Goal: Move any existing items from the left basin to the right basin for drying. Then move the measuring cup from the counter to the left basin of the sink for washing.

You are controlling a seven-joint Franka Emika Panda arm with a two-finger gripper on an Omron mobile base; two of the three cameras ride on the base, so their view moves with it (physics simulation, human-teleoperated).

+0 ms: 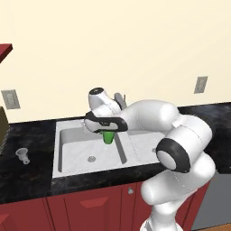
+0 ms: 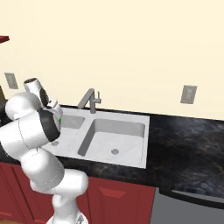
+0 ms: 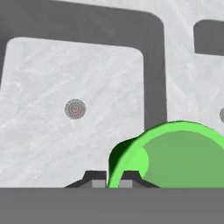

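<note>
1. Claw (image 3: 113, 181) clamped on rim of green tumbler (image 3: 175, 157), fingers nearly together.
2. Tumbler held aloft above left basin (image 1: 85, 151), close to divider.
3. Farther left on counter (image 1: 27, 176): measuring cup (image 1: 22, 155), well apart from sink (image 1: 61, 169).

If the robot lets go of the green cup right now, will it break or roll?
Probably not break: the green tumbler looks like plain plastic. It hangs above the left basin, pinched by its rim, so it might land tilted. Tapered and handleless, it could roll in a curve.
</note>
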